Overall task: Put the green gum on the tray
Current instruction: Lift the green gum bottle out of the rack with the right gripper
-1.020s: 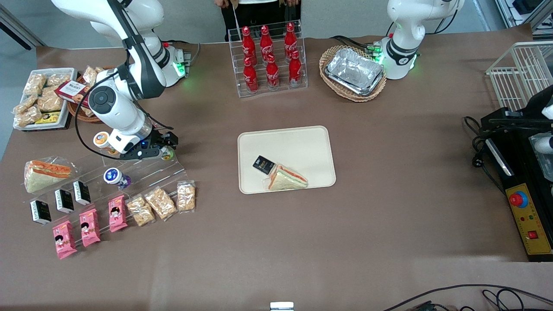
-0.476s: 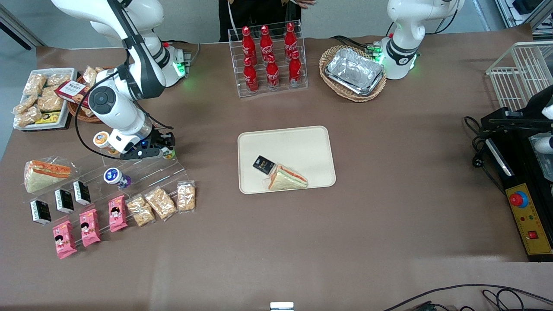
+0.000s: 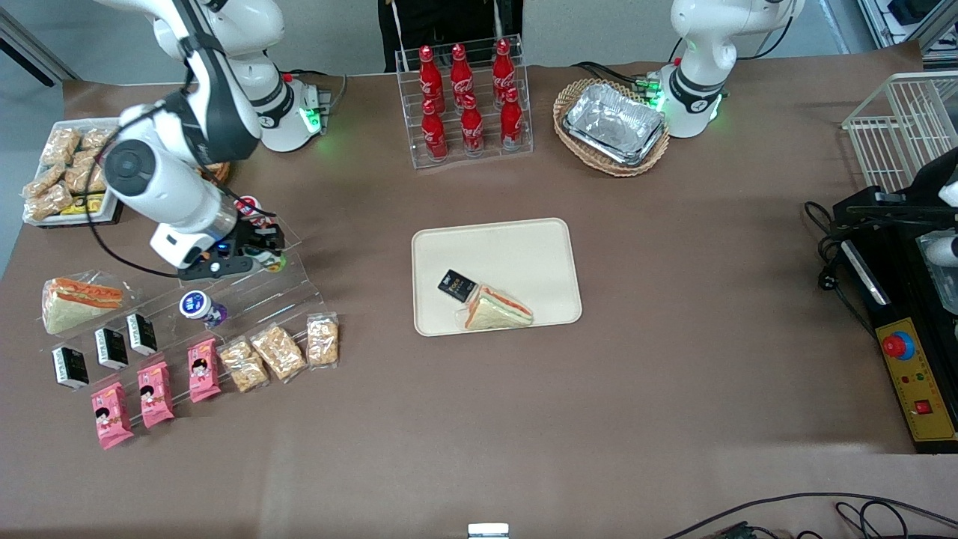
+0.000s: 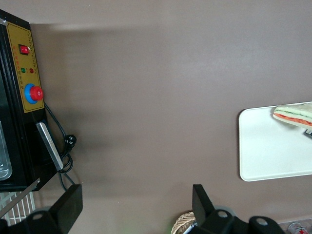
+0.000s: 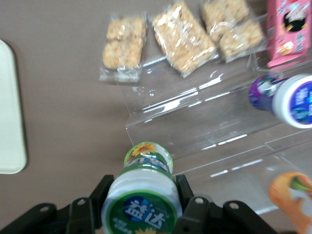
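My right gripper (image 3: 263,257) is shut on the green gum (image 3: 274,262), a small canister with a white-rimmed green lid. It holds the gum above the clear acrylic step stand (image 3: 247,288). In the right wrist view the gum (image 5: 142,207) sits between the two black fingers (image 5: 182,189) of the gripper (image 5: 141,192), lid toward the camera. The cream-beige tray (image 3: 509,251) lies in the table's middle, apart from the gripper, and holds a sandwich (image 3: 496,308) and a small black packet (image 3: 456,284). Its edge shows in the right wrist view (image 5: 9,112).
A blue-lidded canister (image 3: 195,304) stands on the stand, nearer the front camera than the gripper. Cracker packs (image 3: 278,350), pink packets (image 3: 156,391) and black packets (image 3: 111,348) lie nearer still. A cola bottle rack (image 3: 465,101) and a basket with foil trays (image 3: 614,123) stand farther back.
The right arm has lifted with the green gum in its gripper. The orange-lidded canister is now covered by the arm.
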Robot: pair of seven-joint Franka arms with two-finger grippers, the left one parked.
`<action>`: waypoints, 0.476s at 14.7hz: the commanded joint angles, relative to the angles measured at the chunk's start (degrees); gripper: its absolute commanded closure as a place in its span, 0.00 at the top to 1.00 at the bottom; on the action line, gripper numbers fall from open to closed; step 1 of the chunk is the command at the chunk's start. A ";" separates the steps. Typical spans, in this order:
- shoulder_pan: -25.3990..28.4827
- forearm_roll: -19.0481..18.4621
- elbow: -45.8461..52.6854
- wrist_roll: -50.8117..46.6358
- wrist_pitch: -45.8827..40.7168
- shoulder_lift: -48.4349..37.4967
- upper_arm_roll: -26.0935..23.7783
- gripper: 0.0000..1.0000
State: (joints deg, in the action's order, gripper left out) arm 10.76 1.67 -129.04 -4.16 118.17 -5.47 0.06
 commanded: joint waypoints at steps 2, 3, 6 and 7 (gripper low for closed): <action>-0.04 0.62 13.97 1.09 -14.17 1.42 0.38 0.37; 0.05 0.70 16.26 1.18 -16.89 1.51 0.38 0.37; 0.14 5.61 22.15 0.74 -24.02 1.25 0.38 0.37; 0.31 6.41 23.91 0.48 -26.22 1.25 0.29 0.37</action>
State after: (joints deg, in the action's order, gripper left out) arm 10.77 4.60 -111.92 -4.05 98.73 -5.34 0.25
